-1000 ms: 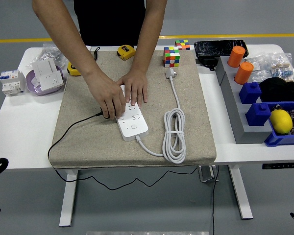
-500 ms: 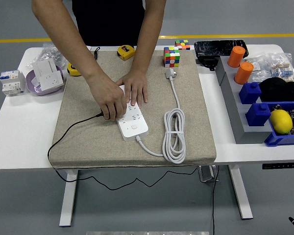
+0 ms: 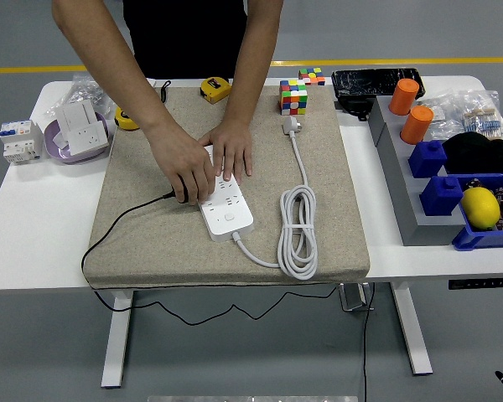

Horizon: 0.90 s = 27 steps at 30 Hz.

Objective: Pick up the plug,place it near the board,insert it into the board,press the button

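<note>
A: Where is the plug?

B: The black plug sits at the left edge of the white power strip, under the fingers of a person's hand. The person's other hand lies flat on the strip's far end, steadying it. Whether the plug is seated I cannot tell.

A: And the robot's hands?

B: Neither is over the tabletop. Only a dark tip shows in the lower right corner, too little to say whether that hand is released or clenched. The left is out of view.

A: What could go wrong?

B: The plug's black cable trails off the beige mat; a tug could pull it loose. The strip's button is close to the fingers, so a slip might press it early. The strip's own coiled white cord lies just beside it and could snag.
</note>
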Each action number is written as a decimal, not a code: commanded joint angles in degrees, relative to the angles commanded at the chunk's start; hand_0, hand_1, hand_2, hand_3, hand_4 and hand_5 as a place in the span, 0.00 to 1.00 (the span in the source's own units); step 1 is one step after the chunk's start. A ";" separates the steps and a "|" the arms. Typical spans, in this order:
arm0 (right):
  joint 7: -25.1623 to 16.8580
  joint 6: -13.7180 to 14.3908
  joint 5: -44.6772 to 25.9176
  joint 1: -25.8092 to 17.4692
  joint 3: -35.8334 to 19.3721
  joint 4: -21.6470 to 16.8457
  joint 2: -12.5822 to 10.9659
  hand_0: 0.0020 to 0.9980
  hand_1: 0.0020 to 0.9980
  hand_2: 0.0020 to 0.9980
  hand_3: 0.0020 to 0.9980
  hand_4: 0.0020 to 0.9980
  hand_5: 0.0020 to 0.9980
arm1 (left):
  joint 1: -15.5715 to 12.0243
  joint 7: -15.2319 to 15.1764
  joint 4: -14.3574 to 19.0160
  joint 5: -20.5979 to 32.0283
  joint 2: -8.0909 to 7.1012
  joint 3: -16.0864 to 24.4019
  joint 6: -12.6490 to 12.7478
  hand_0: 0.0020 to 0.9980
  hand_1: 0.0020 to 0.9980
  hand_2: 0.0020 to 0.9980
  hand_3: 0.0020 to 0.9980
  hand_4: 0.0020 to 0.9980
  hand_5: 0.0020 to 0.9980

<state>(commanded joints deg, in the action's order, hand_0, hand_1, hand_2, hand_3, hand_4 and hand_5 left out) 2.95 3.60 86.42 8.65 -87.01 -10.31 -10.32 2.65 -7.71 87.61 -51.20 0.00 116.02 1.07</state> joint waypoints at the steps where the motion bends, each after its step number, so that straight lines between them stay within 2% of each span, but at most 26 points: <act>1: 0.02 0.01 0.03 0.03 -0.07 0.00 -0.03 1.00 0.83 0.74 0.75 1.00 0.88 | 0.05 0.30 0.05 -0.86 0.00 -0.09 -0.02 1.00 1.00 0.99 0.96 1.00 1.00; 2: 0.05 0.02 0.08 0.04 -0.16 0.00 -0.07 1.00 0.83 0.74 0.75 1.00 0.88 | 0.13 0.64 0.07 -1.81 0.00 -0.18 -0.02 1.00 1.00 0.95 0.96 1.00 1.00; 5: 0.12 0.09 0.20 0.08 -0.46 0.00 -0.23 1.00 0.83 0.74 0.75 1.00 0.88 | 0.32 2.28 0.05 -6.31 0.00 -0.23 0.18 1.00 1.00 0.95 0.96 1.00 1.00; 7: 0.08 0.15 0.09 0.15 -0.47 0.00 -0.33 1.00 0.83 0.74 0.75 1.00 0.88 | 0.13 4.65 0.27 -10.65 -0.02 -0.44 0.23 1.00 1.00 0.95 0.96 1.00 1.00; 8: 0.07 0.17 0.05 0.18 -0.50 0.00 -0.36 1.00 0.83 0.74 0.75 1.00 0.88 | 0.03 5.94 0.35 -12.88 -0.10 -0.65 0.10 1.00 0.99 0.92 0.92 1.00 0.83; 13: 0.08 0.21 0.02 0.20 -0.66 0.00 -0.35 1.00 0.83 0.74 0.75 1.00 0.88 | 0.11 11.81 -0.04 -24.80 -2.54 -3.70 -1.25 1.00 0.99 0.92 0.92 1.00 0.83; 14: 0.05 0.22 -0.05 0.24 -0.63 0.00 -0.33 1.00 0.83 0.74 0.75 1.00 0.88 | 0.28 12.94 -0.10 -27.78 -3.15 -4.42 -1.63 0.99 0.98 0.92 0.93 1.00 0.66; 18: 0.00 0.25 -0.23 0.29 -0.60 0.00 -0.32 1.00 0.83 0.74 0.75 1.00 0.88 | 0.67 15.21 0.24 -36.72 -4.24 -5.95 -2.09 0.99 0.98 0.92 0.93 1.00 0.66; 19: 0.01 0.26 -0.25 0.29 -0.60 0.00 -0.33 1.00 0.83 0.74 0.75 1.00 0.88 | 0.83 15.91 0.27 -39.33 -4.87 -6.78 -2.43 0.99 0.98 0.92 0.93 1.00 0.66; 20: 0.02 0.26 -0.26 0.30 -0.60 0.00 -0.37 1.00 0.83 0.74 0.75 1.00 0.88 | 1.00 16.63 0.23 -42.31 -5.67 -7.85 -2.90 1.00 1.00 0.98 0.96 1.00 0.57; 24: 0.16 0.30 -0.22 0.45 -0.75 0.00 -0.55 1.00 0.83 0.74 0.75 1.00 0.88 | 2.16 18.34 -0.60 -51.24 -9.85 -14.22 -5.58 1.00 1.00 0.98 0.96 1.00 0.57; 25: 0.12 0.32 -0.37 0.52 -0.62 0.00 -0.61 1.00 0.83 0.74 0.75 1.00 0.88 | 2.94 18.55 -1.12 -53.85 -10.92 -16.35 -5.92 1.00 1.00 0.98 0.96 1.00 0.57; 26: 0.12 0.31 -0.42 0.59 -0.52 0.00 -0.64 1.00 0.83 0.74 0.75 1.00 0.88 | 3.86 18.70 -1.63 -56.06 -11.80 -18.43 -6.17 1.00 1.00 1.00 0.96 1.00 0.48; 27: 0.13 0.31 -0.47 0.66 -0.44 0.00 -0.65 1.00 0.83 0.74 0.75 1.00 0.88 | 5.03 18.85 -2.24 -58.67 -12.64 -20.93 -6.34 1.00 1.00 1.00 0.96 1.00 0.48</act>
<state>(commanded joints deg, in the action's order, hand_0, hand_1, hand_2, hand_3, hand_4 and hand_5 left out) 3.08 3.91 85.94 9.31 -87.45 -10.31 -10.97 7.68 11.14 85.37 -109.87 -12.64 95.10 -5.28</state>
